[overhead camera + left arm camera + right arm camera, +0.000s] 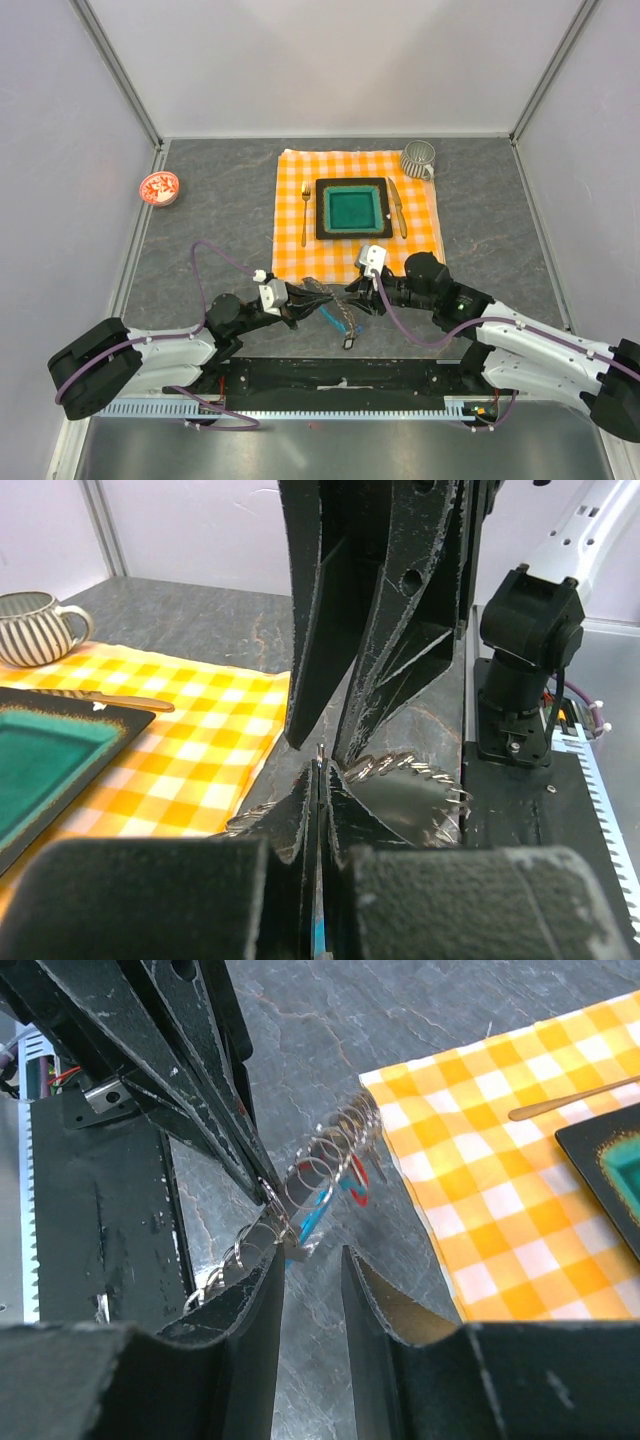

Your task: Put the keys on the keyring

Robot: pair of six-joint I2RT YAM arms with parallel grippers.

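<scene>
My left gripper (320,765) is shut on the keyring, its thin wire (320,750) sticking up between the tips and a strip of cyan low in the slit. In the right wrist view the keyring (330,1152) shows as silvery wire loops with a cyan clip (315,1215) and a red piece (358,1188) hanging off it. My right gripper (312,1253) is open with bare table in its gap, and its left finger (270,1270) touches the wire loops. From above, both grippers (312,297) (352,298) nearly meet tip to tip at the wire loops. A small key (348,342) dangles below.
An orange checked cloth (300,255) lies behind the grippers with a dark square plate (322,212), a fork (305,212) and a knife (397,208). A striped mug (418,158) stands at its far right corner. A red-and-white dish (159,187) sits at the far left.
</scene>
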